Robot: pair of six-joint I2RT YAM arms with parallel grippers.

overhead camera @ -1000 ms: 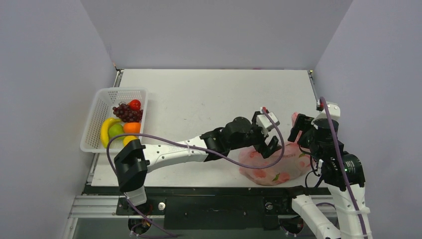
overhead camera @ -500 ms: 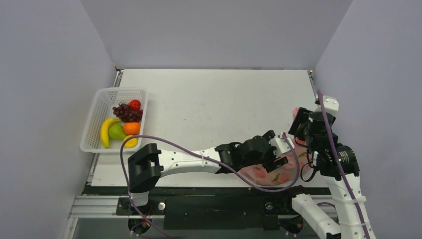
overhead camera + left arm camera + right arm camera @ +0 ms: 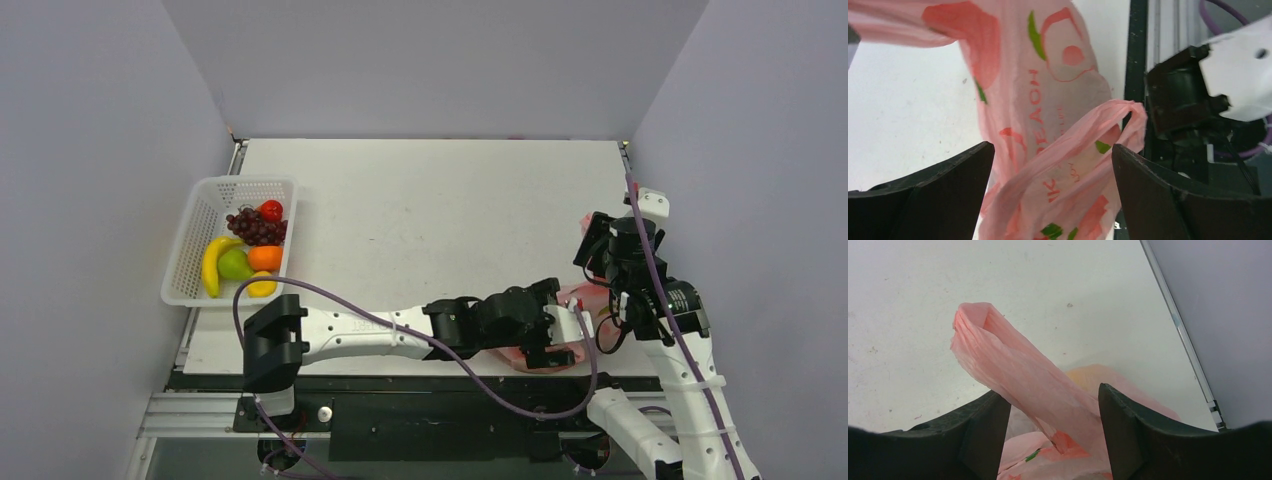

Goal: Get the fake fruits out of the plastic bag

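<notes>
The left gripper (image 3: 1053, 150), jaws spread wide, straddles the pink bag (image 3: 1048, 85) at the lower right of the top view, by the near edge of the table (image 3: 430, 200). The right gripper (image 3: 1050, 390) has the bag's handle (image 3: 993, 345) running up between its parted fingers; whether it grips cannot be told. Fruits (image 3: 248, 245) lie in the basket (image 3: 192, 240) at far left.
</notes>
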